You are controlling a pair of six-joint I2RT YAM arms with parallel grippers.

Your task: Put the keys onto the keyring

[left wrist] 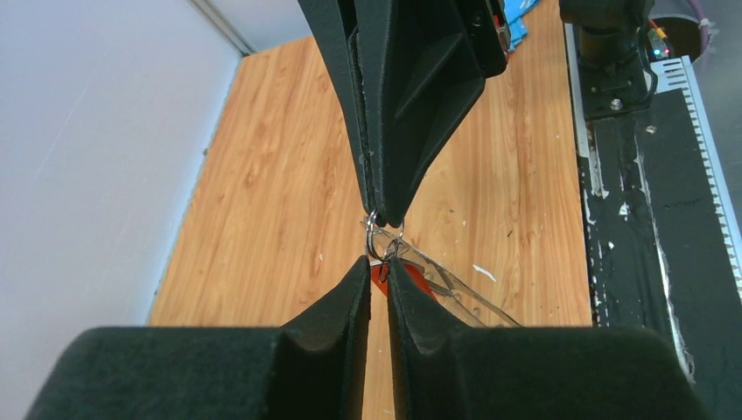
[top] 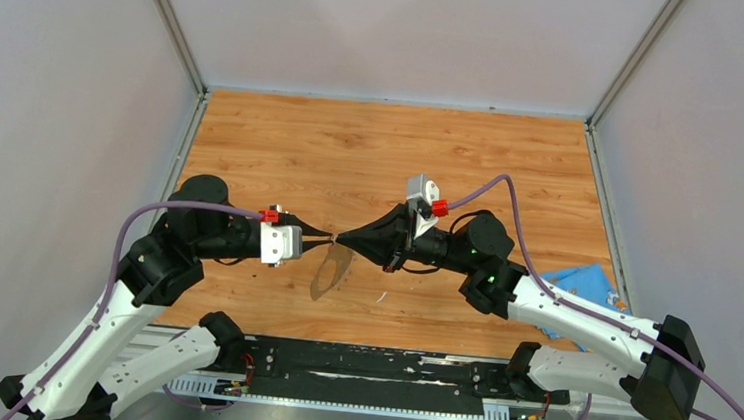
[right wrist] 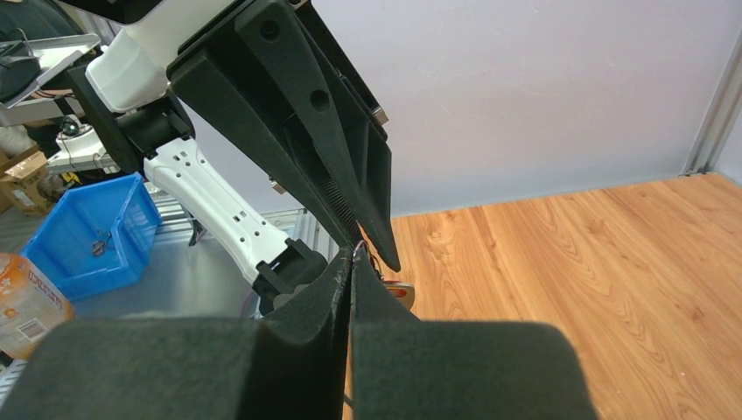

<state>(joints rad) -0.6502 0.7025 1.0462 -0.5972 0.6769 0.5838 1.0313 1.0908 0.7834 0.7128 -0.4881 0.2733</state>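
Note:
My two grippers meet tip to tip above the middle of the wooden table. The right gripper [top: 344, 238] [right wrist: 352, 259] is shut on a small loop of thin metal wire [left wrist: 378, 238] at the top of the keyring [top: 331, 269]. The keyring hangs below the tips as a clear oval tag [left wrist: 455, 293]. The left gripper [top: 330, 235] [left wrist: 378, 262] has its jaws almost together, only a narrow slit between them. They are closing on the red-headed key [left wrist: 378, 275] just under the wire loop. In the right wrist view the red head [right wrist: 399, 292] shows below the left gripper's fingers [right wrist: 372, 219].
A blue cloth [top: 583, 282] lies at the table's right edge behind the right arm. A thin white sliver [top: 381, 296] rests on the wood near the front. A black rail [top: 366, 365] runs along the near edge. A blue bin [right wrist: 87, 227] stands off the table.

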